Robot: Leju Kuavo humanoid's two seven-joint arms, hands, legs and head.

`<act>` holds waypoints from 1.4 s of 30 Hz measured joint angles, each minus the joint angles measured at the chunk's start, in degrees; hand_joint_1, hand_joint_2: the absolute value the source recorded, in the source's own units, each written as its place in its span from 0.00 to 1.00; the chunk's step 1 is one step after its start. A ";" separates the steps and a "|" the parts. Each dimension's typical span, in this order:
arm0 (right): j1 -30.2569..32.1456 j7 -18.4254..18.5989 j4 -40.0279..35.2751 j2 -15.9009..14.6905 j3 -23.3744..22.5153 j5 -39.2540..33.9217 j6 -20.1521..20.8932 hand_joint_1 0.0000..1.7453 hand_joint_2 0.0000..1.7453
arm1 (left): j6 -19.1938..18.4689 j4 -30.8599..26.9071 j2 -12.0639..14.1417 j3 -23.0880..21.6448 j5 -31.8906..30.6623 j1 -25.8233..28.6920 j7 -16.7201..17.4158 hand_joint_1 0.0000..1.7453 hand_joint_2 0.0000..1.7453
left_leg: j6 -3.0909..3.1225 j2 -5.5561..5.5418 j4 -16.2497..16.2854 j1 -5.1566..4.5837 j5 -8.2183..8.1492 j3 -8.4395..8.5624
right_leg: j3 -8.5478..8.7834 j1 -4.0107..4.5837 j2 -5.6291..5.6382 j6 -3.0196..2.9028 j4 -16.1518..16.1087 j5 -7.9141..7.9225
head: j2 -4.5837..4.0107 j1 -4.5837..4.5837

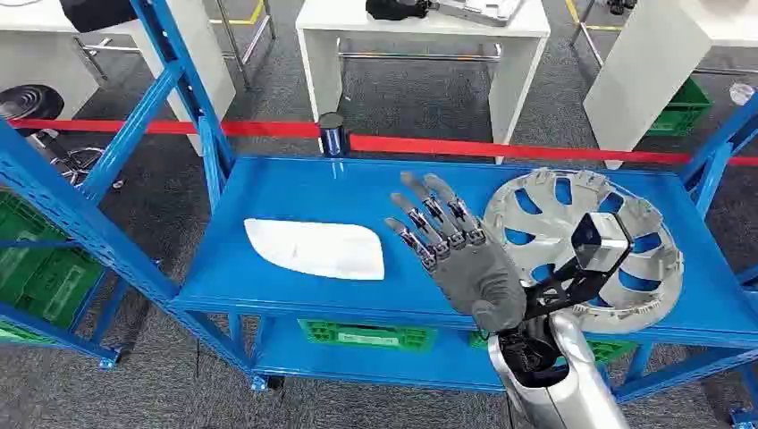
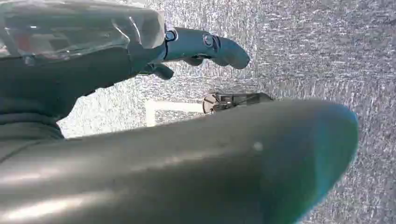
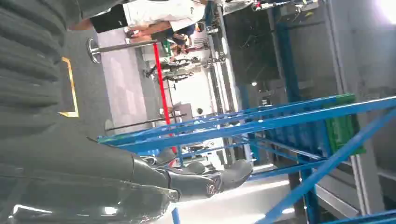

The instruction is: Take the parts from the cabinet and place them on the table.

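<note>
A: What is the robot doing?

B: It is reaching out over the blue shelf [image 1: 295, 286]. Its right hand [image 1: 451, 250] is up above the shelf with the fingers straight and spread. It holds nothing.

A: Where are the parts?

B: Two parts lie on the shelf. A flat white part [image 1: 313, 248] lies to the left of the hand. A round silver wheel cover [image 1: 581, 246] lies to the right, partly behind the wrist camera.

A: Which one is it going for?

B: I cannot tell for sure. The hand is between them, and it touches neither.

A: And the other hand?

B: The left hand [image 2: 140, 60] hangs over grey floor. Its fingers look a bit curled, and I see nothing in it. I cannot tell if it is really closed.

A: So how far along is the job?

B: I think it is at the picking-up step. Both parts are on the shelf, so none is on a table yet.

A: What must come next?

B: I think the right hand must go down to one part, get its fingers under an edge, and close. The white part is flat and thin, so it may slip.
</note>
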 joint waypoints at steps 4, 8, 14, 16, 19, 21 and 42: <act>0.05 0.02 0.00 -0.04 0.13 -0.37 0.15 0.00 1.00 | 0.00 0.00 0.00 0.02 0.02 -0.10 0.11 0.00 0.00 | 1.77 0.08 -0.84 0.29 1.09 -0.18 | -0.81 -0.30 -0.12 1.29 0.05 0.05 | 0.00 0.07; 0.06 -0.15 0.00 -0.39 0.15 -2.30 1.01 0.00 1.00 | -0.85 0.11 -0.33 0.11 -0.24 -0.15 0.39 0.00 0.00 | 2.84 0.26 -0.93 -0.40 1.90 -0.99 | -7.38 -0.16 -0.10 0.00 15.40 -7.43 | 0.00 0.22; 0.19 -0.17 -0.13 -0.37 0.13 -2.73 2.27 0.00 1.00 | -0.03 0.72 -0.98 0.11 -0.67 -0.12 -0.33 0.00 0.00 | 2.39 0.08 -0.28 -0.80 2.13 -1.63 | 1.65 -0.15 -0.19 1.21 0.01 -2.25 | 0.00 0.24; 0.29 -0.17 -0.30 -0.09 0.07 -2.73 2.38 0.00 1.00 | 0.46 0.83 -0.96 0.11 -0.94 -0.10 -0.74 0.00 0.00 | 1.69 0.12 0.11 -1.14 2.13 -2.03 | 1.38 0.22 -0.09 0.45 -0.04 -1.80 | 0.00 0.11; 0.57 -1.29 -0.46 0.15 -0.57 -3.26 2.38 0.00 1.00 | 1.01 1.23 -0.98 0.11 -1.18 -0.08 -1.55 0.00 0.00 | 0.89 0.07 0.33 -0.68 2.23 -2.42 | 1.58 -0.32 -0.09 -0.55 -0.35 -1.08 | 0.00 0.22; 0.62 -2.06 -0.57 0.39 -1.53 -4.07 2.93 0.00 1.00 | 0.94 1.51 -1.25 0.09 -1.18 0.05 -1.68 0.00 0.00 | 0.10 0.09 4.74 -0.46 -1.26 -4.25 | 1.49 -0.30 -0.14 -0.92 -0.33 -0.85 | 0.00 -0.31; 1.05 -5.93 0.39 -0.57 -15.26 5.19 -2.15 0.00 1.00 | 0.13 3.10 -2.40 0.17 -0.98 1.11 -3.08 0.00 0.00 | 2.89 0.11 -1.18 -0.59 2.24 -1.10 | -6.15 -0.02 -0.13 1.49 13.28 -5.11 | 0.00 -0.04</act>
